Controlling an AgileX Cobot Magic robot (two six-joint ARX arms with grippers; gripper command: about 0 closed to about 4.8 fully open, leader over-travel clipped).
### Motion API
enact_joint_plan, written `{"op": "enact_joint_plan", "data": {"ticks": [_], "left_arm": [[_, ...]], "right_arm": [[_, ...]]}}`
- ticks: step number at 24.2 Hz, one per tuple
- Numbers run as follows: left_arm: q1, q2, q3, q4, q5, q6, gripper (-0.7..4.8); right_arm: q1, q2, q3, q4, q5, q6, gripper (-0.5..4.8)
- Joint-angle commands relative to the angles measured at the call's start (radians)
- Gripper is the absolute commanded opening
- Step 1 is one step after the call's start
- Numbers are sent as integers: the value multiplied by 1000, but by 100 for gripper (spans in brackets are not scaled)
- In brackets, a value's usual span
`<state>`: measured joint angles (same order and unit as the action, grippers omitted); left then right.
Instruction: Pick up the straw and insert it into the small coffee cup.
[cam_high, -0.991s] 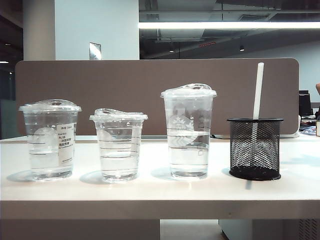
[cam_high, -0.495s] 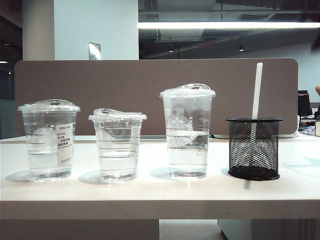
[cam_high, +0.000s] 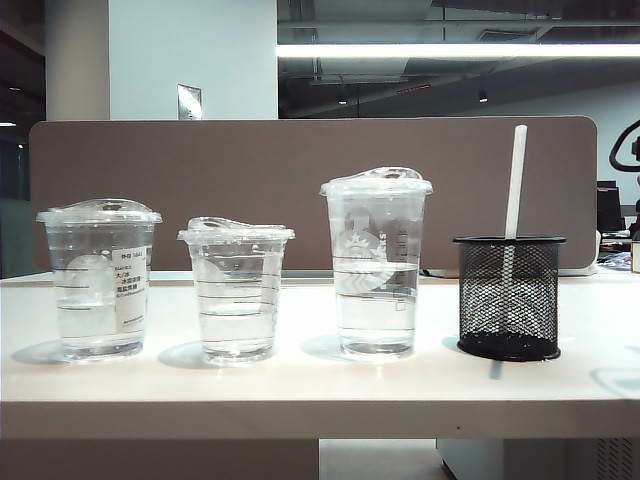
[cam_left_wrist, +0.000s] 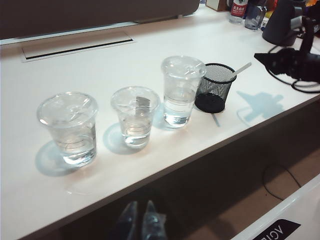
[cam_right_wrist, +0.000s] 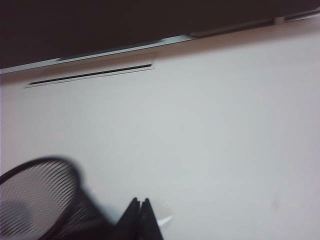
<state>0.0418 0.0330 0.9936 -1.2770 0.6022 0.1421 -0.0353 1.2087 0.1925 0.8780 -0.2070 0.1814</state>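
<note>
Above the desk's right end, the right hand (cam_right_wrist: 140, 212) hangs with fingers pressed together and empty, beside the rim of the black mesh holder (cam_right_wrist: 35, 197); from there the straw is within reach, but the fingers would need to part first. Off the desk's near edge, the left hand (cam_left_wrist: 141, 225) sits high, fingers pressed together, holding nothing, apparently parked clear of the work. On the desk (cam_high: 300, 385), the straw (cam_high: 514, 190) stands in the mesh holder, leaning slightly, its top exposed for grasping. To its left stand three lidded clear cups in a row. The small coffee cup (cam_high: 237, 290), ridged and unlabelled, is the middle one, between the labelled cup (cam_high: 98, 280) and the tallest cup (cam_high: 376, 265).
</note>
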Motion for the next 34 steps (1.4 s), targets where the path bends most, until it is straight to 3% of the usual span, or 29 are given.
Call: {"op": "enact_joint_plan", "data": {"ticks": [1, 8, 13, 19, 21, 34], "left_arm": [[0, 2, -4, 9, 5, 0, 22], [0, 1, -7, 7, 6, 0, 22], [0, 1, -11, 7, -2, 1, 22], [1, 1, -11, 8, 1, 3, 22], [1, 1, -11, 8, 4, 3, 22], [1, 1, -11, 7, 5, 0, 22]], "right_arm": [[101, -81, -67, 23, 132, 1, -1], [250, -216, -109, -66, 190, -103, 4], [338, -273, -108, -154, 186, -134, 109], [410, -273, -108, -184, 179, -141, 133], [435, -273, -107, -190, 179, -179, 170], [455, -238, -106, -159, 187, -267, 194]]}}
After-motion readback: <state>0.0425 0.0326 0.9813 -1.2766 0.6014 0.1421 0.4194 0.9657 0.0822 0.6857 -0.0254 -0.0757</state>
